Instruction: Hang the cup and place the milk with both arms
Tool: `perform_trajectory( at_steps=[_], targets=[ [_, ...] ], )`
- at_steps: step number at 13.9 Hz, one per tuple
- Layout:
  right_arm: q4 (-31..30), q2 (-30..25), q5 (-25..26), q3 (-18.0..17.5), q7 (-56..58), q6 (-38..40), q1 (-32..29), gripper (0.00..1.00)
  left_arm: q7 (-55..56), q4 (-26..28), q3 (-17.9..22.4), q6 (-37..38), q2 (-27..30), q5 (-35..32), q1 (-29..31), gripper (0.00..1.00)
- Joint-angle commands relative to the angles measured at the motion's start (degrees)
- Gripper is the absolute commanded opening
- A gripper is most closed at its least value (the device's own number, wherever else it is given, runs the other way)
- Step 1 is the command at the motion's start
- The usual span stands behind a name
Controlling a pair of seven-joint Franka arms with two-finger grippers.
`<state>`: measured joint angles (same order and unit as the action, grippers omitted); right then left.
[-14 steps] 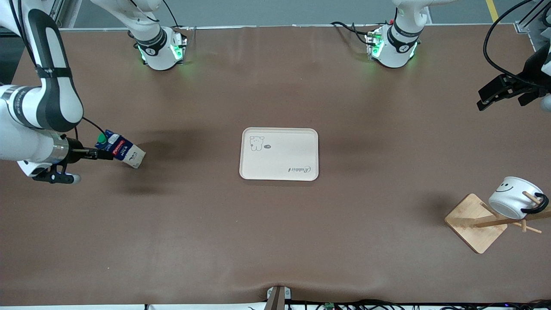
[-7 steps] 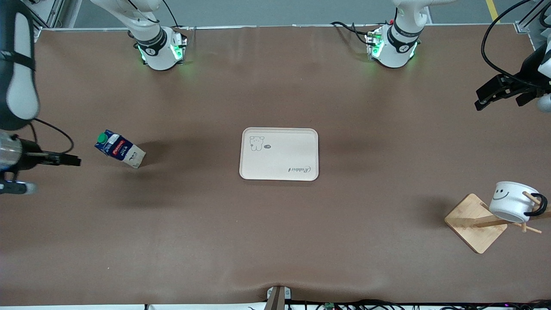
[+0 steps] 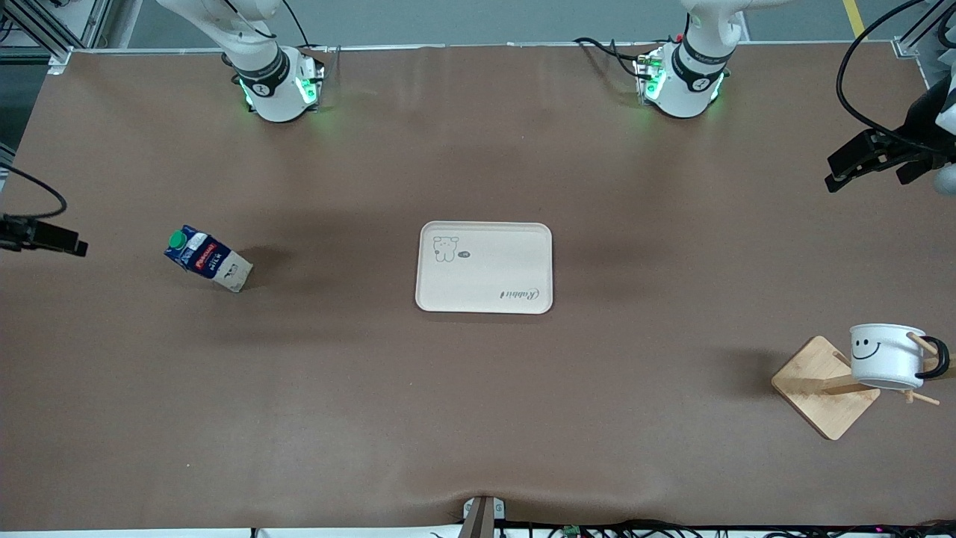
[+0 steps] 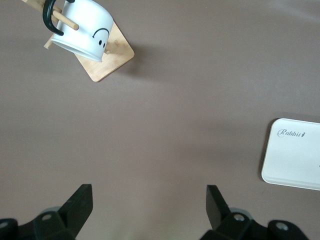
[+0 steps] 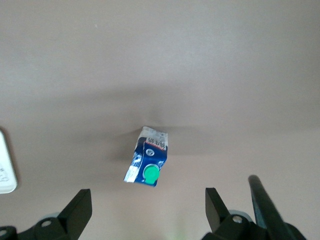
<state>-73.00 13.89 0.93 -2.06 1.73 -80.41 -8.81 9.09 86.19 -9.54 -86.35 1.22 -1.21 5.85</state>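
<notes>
The milk point(image 3: 208, 259), a dark-blue carton with a green cap, stands on the brown table toward the right arm's end. It also shows in the right wrist view point(image 5: 148, 162). My right gripper point(image 3: 46, 238) is open and empty, high over the table's edge and apart from the carton; its jaws show wide apart in the right wrist view point(image 5: 147, 210). The cup point(image 3: 887, 355), white with a smiley face, hangs by its black handle on a wooden rack point(image 3: 821, 385). My left gripper point(image 3: 859, 161) is open and empty, well away from the cup point(image 4: 82, 30), as its own view point(image 4: 148, 207) shows.
A cream tray point(image 3: 484, 267) lies at the table's middle; its corner shows in the left wrist view point(image 4: 295, 157). The two arm bases with green lights stand along the table's edge farthest from the front camera. Cables hang near the left gripper.
My right gripper has let go of the milk and pulled away toward the table's end. The cup has swung on its peg and now hangs more upright. The left gripper barely moved.
</notes>
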Motion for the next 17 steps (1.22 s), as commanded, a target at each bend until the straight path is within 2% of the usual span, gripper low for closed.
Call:
perform_trajectory(
  at_steps=[1, 3, 6, 10, 15, 17],
  targets=[
    [-4.8, -8.7, -1.5, -0.2, 1.3, 1.5, 0.2, 1.0, -0.4, 0.5, 0.2, 0.0, 0.6, 0.7, 0.0, 1.0],
    [-13.3, -15.2, -1.6, -0.1, 1.2, 0.6, -0.1, 1.0, -0.3, 0.5, 0.2, 0.0, 0.6, 0.7, 0.0, 1.0],
    [-20.1, -19.2, -1.5, 0.2, 1.3, -0.6, -0.4, 1.0, -0.3, 0.5, 0.1, 0.0, 0.5, 0.7, 0.0, 1.0],
    [-19.7, -19.1, -0.8, 0.3, 1.1, -0.8, -0.5, 1.0, -0.2, 0.5, 0.1, -0.1, 0.5, 0.9, 0.0, 1.0],
    [-14.1, -16.1, 2.0, -0.2, 1.0, -2.5, 1.9, 1.0, 0.0, 0.3, 0.1, -0.1, -0.1, 0.3, -0.1, 1.0],
    [-13.7, -15.6, 1.9, -0.2, 0.9, -2.6, 2.0, 1.0, 0.3, 0.3, 0.1, -0.1, -0.1, 0.5, -0.1, 1.0]
  ],
)
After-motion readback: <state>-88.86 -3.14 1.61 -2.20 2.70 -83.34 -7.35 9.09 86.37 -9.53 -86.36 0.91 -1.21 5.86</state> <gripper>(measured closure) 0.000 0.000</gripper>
